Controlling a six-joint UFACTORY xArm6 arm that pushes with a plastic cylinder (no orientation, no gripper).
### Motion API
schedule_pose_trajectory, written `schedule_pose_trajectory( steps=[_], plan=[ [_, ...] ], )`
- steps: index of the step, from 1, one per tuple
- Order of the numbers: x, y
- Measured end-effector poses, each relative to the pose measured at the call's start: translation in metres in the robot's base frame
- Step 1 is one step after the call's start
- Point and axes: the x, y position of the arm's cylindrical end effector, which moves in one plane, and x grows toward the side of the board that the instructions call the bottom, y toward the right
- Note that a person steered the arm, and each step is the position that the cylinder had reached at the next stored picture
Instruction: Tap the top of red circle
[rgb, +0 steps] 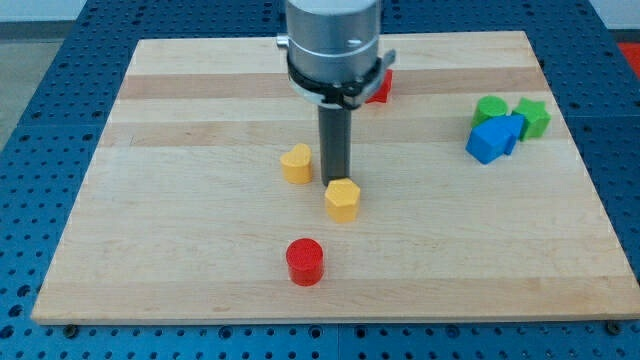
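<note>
Red circle (305, 261): short upright cylinder, standing alone near the view's bottom edge of the wooden board (180, 250), slightly left of centre. Its flat top faces up and nothing touches it.
Tip position: my tip (335, 182) rests at board height, just above and touching or nearly touching the upper edge of the yellow hexagon block (342, 200); contact cannot be confirmed. The red circle lies below and slightly to the view's left of the tip, apart from it.
End tool state: a plain dark rod with no jaws, so nothing is clamped or released; it holds no block.
Yellow hexagon block: sits directly between the tip and the straight path down the view, so it partly obstructs a direct approach to the target.
Second yellow block (296, 164): stands just to the view's left of the rod, apart from it; it is heart-shaped.
Red block behind arm (379, 88): mostly hidden by the grey arm housing (333, 45) near the view's top; shape not discernible.
Right cluster: blue block (493, 138), green block (490, 108) and green star (535, 117) are packed together at the view's right, well apart from the work area.
Task progress: judged not yet done, since the tip is away from the red circle.
Next move requirement: probably skirt the yellow hexagon block, then reach the red circle's upper side.
</note>
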Motion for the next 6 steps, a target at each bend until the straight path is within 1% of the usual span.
schedule_pose_trajectory(
  steps=[2, 3, 4, 5, 6],
  plan=[
    [0.044, 0.005],
    [0.061, 0.005],
    [0.067, 0.005],
    [0.067, -0.051],
    [0.033, -0.082]
  ],
)
